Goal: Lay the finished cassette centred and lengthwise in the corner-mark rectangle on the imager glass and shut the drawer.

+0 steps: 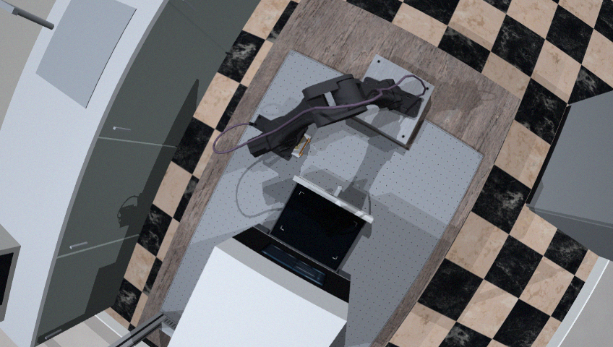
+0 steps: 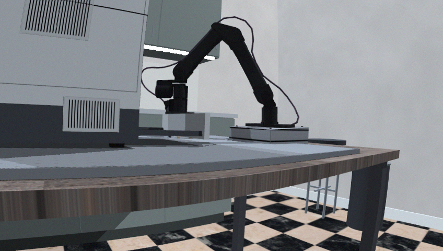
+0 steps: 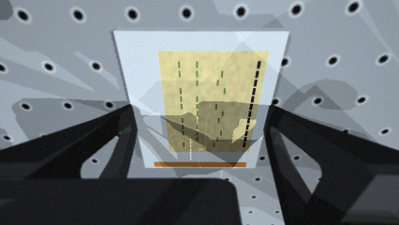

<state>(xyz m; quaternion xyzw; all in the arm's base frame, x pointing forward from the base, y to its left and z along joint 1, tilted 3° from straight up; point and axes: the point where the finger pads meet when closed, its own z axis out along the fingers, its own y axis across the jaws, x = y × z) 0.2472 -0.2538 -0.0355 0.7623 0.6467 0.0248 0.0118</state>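
The finished cassette FINISHED (image 3: 200, 98) is a clear plate with a yellow gel, green and black dashed bands and an orange strip at its near end. It lies on the perforated mat; in the overhead view only its end (image 1: 301, 146) shows past the wrist. My gripper (image 3: 200, 112) is shut on FINISHED, one dark finger against each long side. In the side view the gripper (image 2: 175, 109) stands low behind the drawer front. The gel imager IM (image 1: 258, 296) has its drawer pulled out, showing dark glass (image 1: 316, 225) with white corner marks and nothing on it.
The drawer's white front panel (image 1: 333, 198) with a small knob (image 1: 338, 189) lies between the cassette and the glass. The arm's base plate (image 1: 395, 100) sits at the table's far side. A purple cable (image 1: 232, 137) loops off the arm to the left.
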